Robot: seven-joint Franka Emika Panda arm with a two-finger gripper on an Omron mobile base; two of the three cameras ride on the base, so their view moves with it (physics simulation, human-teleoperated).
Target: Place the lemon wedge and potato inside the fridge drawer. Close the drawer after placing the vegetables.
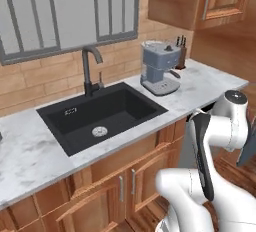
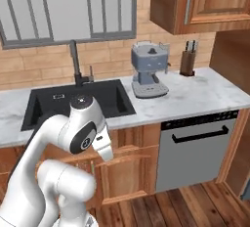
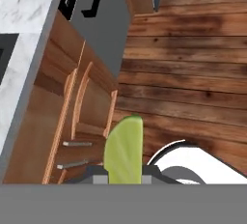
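Lemon wedge (image 3: 124, 150) pinched tight in gripper (image 3: 124, 177), long side pointing straight out from hand, hanging over wood floor (image 3: 193, 73) beside cabinet doors (image 3: 72, 121).

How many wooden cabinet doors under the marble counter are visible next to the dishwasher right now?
2: one wooden cabinet door beside the steel dishwasher, and its partner to the left under the black sink. More may sit hidden behind the arm.
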